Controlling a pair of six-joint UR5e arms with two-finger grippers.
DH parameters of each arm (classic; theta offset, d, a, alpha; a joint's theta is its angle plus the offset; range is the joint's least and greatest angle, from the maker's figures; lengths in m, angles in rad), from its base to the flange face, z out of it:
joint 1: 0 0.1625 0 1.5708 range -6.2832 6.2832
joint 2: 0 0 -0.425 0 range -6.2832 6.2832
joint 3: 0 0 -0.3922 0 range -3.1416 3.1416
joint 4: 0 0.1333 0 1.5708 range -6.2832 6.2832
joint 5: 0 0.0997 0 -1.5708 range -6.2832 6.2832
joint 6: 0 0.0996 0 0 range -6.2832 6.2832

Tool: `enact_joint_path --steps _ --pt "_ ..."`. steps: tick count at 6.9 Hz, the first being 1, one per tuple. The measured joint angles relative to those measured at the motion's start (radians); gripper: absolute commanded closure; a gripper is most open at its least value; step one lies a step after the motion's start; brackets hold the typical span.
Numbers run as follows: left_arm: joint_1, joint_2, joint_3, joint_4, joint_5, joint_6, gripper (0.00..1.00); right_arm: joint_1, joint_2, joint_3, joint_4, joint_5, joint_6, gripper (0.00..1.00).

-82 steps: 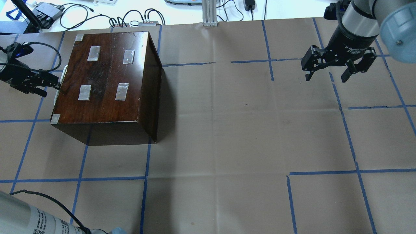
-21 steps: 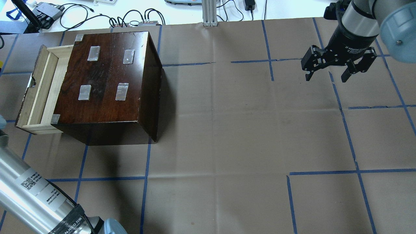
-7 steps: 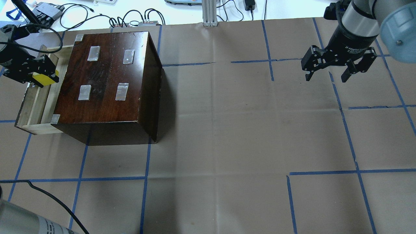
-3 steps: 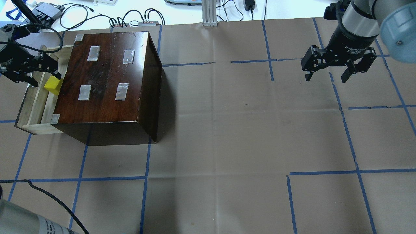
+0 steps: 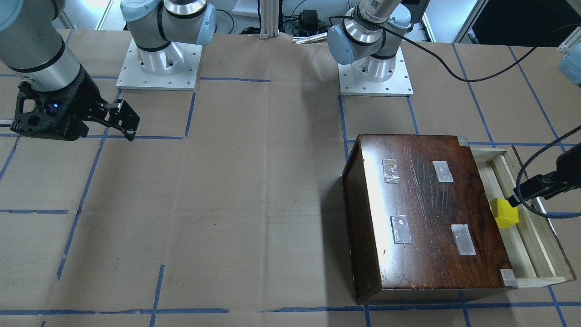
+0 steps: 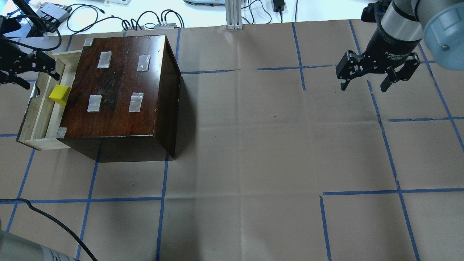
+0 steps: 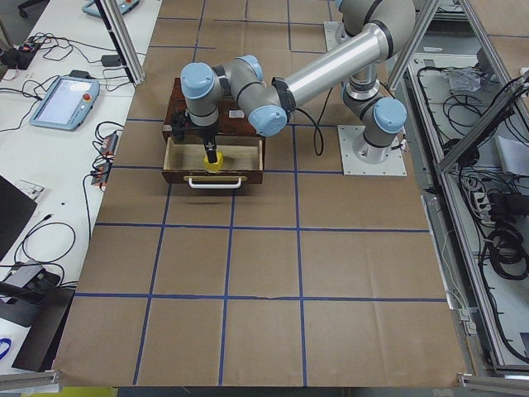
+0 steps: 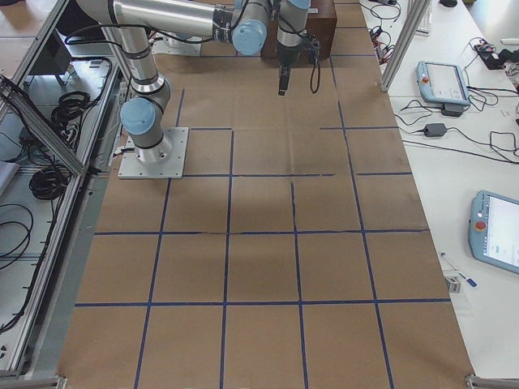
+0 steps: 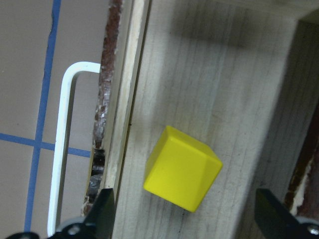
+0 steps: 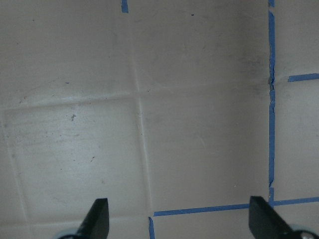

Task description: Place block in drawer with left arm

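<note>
Left hand (image 9: pixel 188 221) hangs open and empty above the block (image 9: pixel 183 169), seemingly light, rigid, smooth; I'd pinch it across two flat faces.

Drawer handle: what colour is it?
The handle is white; the left wrist view shows it best.

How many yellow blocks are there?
1. The yellow block lies in the open drawer, right beside the brown box. The back of the drawer is under the box, so more blocks may be hidden in there.
</note>
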Motion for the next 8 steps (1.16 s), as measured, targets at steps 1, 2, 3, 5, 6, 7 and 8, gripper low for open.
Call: enact_joint_path --steps 1,2,3,5,6,7,8 --pt "-0.004 0.03 -0.006 -0.004 0.023 -0.018 0.01 0.0 0.0 0.0 0.0 0.0 0.0 0.0" --pt "-0.017 0.069 -0.016 -0.009 0.033 -0.058 0.01 0.0 0.0 -0.001 0.001 0.0 0.0 0.0" --pt "-0.054 0.102 -0.02 -0.015 0.041 -0.113 0.01 0.0 0.0 -0.001 0.0 0.0 0.0 0.0" --pt "-0.185 0.143 -0.024 -0.033 0.068 -0.258 0.01 0.0 0.0 -0.001 0.0 0.0 0.0 0.0" --pt "-0.253 0.155 -0.027 -0.048 0.072 -0.314 0.01 0.0 0.0 0.0 0.0 0.0 0.0 0.0" --pt "-0.326 0.17 -0.036 -0.069 0.071 -0.356 0.01 0.0 0.0 0.0 0.0 0.0 0.0 0.0" --pt "-0.392 0.191 -0.056 -0.089 0.066 -0.379 0.01 0.0 0.0 0.0 0.0 0.0 0.0 0.0"
